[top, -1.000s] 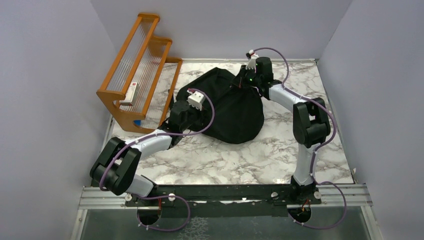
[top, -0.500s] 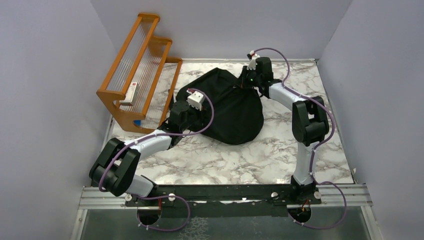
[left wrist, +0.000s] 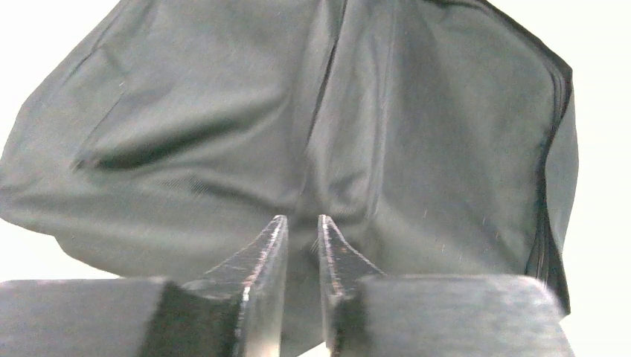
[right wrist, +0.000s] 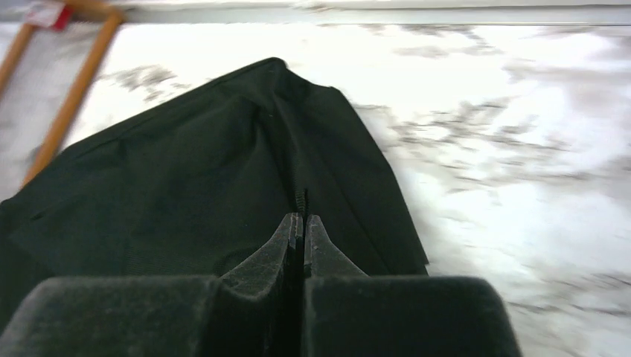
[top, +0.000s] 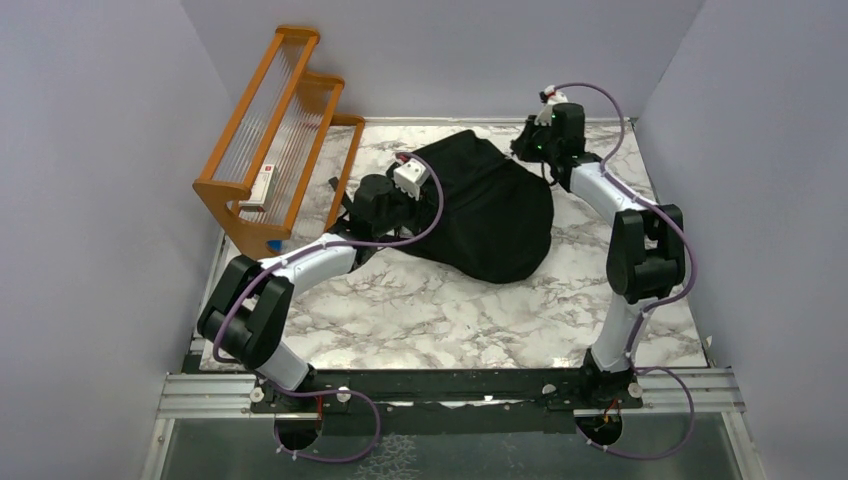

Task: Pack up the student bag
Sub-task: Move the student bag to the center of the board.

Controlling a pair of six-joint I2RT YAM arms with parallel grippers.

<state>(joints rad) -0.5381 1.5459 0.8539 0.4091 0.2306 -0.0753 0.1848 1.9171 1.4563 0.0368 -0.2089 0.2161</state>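
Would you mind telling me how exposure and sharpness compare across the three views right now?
Top external: evenly lit and sharp, the student bag a near-featureless black. Left wrist: the table blown out to white, the bag washed grey-green, the left gripper soft up close. Right wrist: the table's marble smeared and overbright on the right, the bag's folds barely readable.

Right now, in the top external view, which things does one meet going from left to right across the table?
wooden rack → student bag → right arm's elbow

top view looks down from behind; both wrist views share the bag close-up.
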